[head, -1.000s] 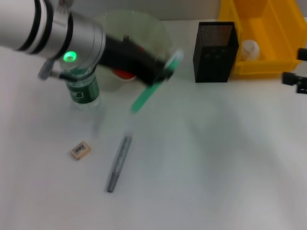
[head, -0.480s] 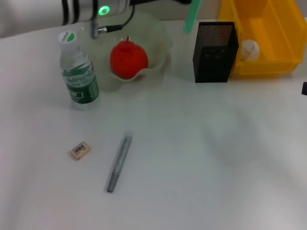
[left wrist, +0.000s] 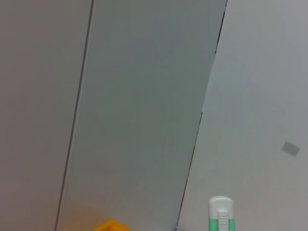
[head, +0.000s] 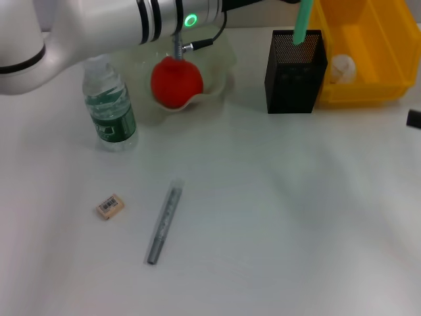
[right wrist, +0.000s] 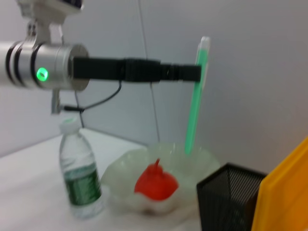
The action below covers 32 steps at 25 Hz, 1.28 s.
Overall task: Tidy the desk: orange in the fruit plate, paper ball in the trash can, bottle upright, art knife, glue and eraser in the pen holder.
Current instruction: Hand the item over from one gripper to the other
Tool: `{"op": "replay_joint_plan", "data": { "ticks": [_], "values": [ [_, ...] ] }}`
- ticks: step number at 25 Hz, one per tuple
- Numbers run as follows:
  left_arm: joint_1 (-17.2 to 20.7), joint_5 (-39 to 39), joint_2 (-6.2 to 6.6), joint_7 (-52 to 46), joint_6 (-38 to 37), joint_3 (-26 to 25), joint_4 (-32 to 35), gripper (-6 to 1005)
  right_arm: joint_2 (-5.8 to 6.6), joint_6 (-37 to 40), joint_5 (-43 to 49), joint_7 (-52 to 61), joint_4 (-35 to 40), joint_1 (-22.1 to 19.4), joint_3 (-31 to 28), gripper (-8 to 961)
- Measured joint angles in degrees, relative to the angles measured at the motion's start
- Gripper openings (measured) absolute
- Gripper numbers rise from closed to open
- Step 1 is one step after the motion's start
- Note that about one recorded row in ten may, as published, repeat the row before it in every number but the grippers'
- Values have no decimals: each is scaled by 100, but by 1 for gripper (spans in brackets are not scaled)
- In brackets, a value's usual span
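My left arm reaches across the back of the desk [head: 276, 217]. Its gripper [right wrist: 198, 72] is shut on the upper part of the green art knife [head: 302, 20], which hangs almost upright with its lower end in the air above the black mesh pen holder [head: 295, 72]. The orange [head: 175, 81] lies in the fruit plate [head: 220, 79]. The bottle [head: 108, 108] stands upright to the plate's left. The eraser [head: 109, 207] and a thin grey stick [head: 164, 224], perhaps the glue, lie on the desk. The paper ball [head: 342, 67] rests in the trash can [head: 368, 89].
A dark piece of my right gripper [head: 414, 118] shows at the right edge of the head view, beside the trash can. A plain wall stands behind the desk.
My left arm has swung right from over the bottle and plate, carrying the art knife to above the pen holder. The right gripper has drawn back toward the right edge.
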State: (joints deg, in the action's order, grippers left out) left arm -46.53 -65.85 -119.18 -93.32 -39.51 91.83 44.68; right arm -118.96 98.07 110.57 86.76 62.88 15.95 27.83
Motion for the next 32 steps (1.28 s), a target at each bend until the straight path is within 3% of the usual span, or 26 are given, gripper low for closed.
{"op": "replay_joint_plan", "data": {
  "ticks": [4,7,12,17,23,32],
  "values": [
    [76,175,1,5,-1,54,17,196,-39,-476,-458,-42,-389,167,38,788],
    [154,338,1,46,0,115,-9,197,-42,-787,-844,-371,-1115,505,65,788],
    [194,688,0,305,57,287,-48,198,-45,-879,-862,-630,-1691,943,139,787],
    [204,988,0,540,77,413,-91,199,-62,-1478,-1203,-809,-2184,1391,849,787],
    [271,1266,0,791,279,644,-161,200,-63,-1899,-1661,-886,-2217,1450,1425,787],
    [509,1285,1,1133,675,906,99,202,-27,-2065,-1727,-964,-2149,1532,1480,786]
  ]
}}
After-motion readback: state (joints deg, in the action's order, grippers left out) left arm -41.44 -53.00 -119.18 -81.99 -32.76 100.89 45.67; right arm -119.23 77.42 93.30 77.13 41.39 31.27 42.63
